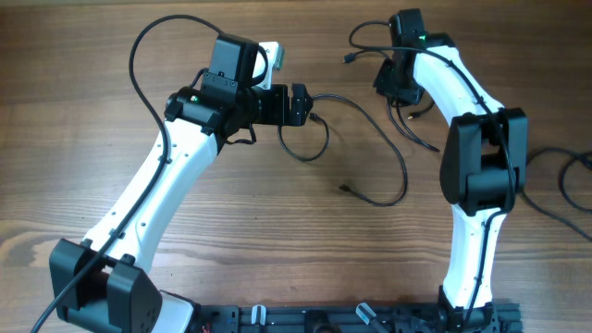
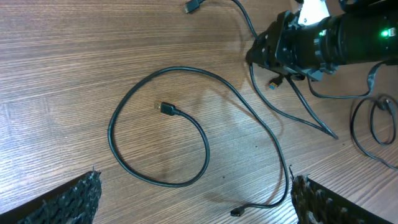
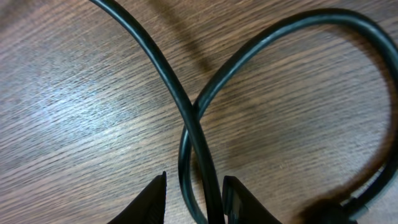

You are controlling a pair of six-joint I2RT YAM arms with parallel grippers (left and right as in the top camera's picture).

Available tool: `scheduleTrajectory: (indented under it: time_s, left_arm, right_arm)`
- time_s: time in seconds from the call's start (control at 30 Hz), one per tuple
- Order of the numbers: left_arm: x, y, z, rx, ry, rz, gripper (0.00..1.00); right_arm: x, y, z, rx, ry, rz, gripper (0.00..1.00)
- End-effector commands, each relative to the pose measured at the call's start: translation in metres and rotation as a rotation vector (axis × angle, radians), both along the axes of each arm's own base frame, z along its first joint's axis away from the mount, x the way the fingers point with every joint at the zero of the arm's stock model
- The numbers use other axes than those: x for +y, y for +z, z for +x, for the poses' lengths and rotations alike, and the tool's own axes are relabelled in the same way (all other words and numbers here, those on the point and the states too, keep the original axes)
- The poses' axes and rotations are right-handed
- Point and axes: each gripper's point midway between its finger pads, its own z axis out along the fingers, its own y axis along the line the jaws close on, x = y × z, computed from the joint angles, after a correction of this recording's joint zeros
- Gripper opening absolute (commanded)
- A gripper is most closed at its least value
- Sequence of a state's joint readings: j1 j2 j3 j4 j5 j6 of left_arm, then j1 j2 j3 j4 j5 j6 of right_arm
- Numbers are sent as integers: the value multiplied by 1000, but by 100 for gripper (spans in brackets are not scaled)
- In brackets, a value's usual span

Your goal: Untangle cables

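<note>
Thin black cables lie on the wooden table. One cable forms a loop in front of my left gripper and ends in a small plug. In the left wrist view this loop lies flat, with one plug inside it and another near the fingers. My left gripper is wide open and empty above it. My right gripper is down on a second cable at the back right. In the right wrist view two crossing strands run between its slightly parted fingers.
A loose plug end lies left of the right gripper. Another thin black cable loops at the table's right edge. The right gripper also shows at the top right of the left wrist view.
</note>
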State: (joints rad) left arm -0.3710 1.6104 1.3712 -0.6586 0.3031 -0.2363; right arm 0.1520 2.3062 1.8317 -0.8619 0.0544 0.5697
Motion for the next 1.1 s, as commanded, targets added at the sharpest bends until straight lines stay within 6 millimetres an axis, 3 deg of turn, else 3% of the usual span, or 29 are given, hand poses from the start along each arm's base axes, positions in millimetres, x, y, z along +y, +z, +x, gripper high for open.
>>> scheduleTrajectory:
  time_s: [0.0,0.1,0.27,0.37,0.43,0.53,0.6,0.63,0.73,0.77,0.8,0.83,0.9,0.97,1.07]
  left_arm:
    - [4,-9,0,7,-5,24,100]
    - [4,-9,0,7,-5,24,100]
    - [4,-9,0,7,-5,24,100]
    - [4,-9,0,7,-5,23,100]
    - [3,-8,1,5,-5,23,100]
    - [3,-8,1,4,-5,22,100]
    - [3,-8,1,4,-5,22,100]
    - [3,-8,1,4,-5,22,99]
    - [3,-8,1,4,-7,22,100]
    - [3,-8,1,4,-6,22,100]
    - [3,-8,1,4,-6,22,100]
    - [3,-8,0,4,-7,22,100]
    - [3,-8,1,4,-6,22,100]
    - [3,-8,0,4,-7,22,100]
    - [3,-8,0,5,-6,22,100]
  right_arm:
    - [-2,-25,-4,49,67,-46,33]
    - [-3,-34,-10,79,98,-56,30]
    - [-4,-34,-12,90,105,-61,4]
    - [-4,-29,-15,100,103,-38,4]
    - [1,-7,-10,59,164,20,4]
    - [-12,67,5,-74,201,65,4]
    - [-35,125,13,-187,178,61,4]
    - [-59,171,16,-294,148,39,4]
    - [-126,237,11,-459,1,-47,4]
    - [-160,249,7,-494,-102,-72,4]
    - [-198,252,0,-505,-219,-102,4]
    - [-215,250,-4,-502,-278,-108,4]
    - [-270,239,-17,-497,-474,-94,4]
    - [-307,221,-32,-466,-614,-78,4]
    - [-347,188,-65,-369,-846,-48,4]
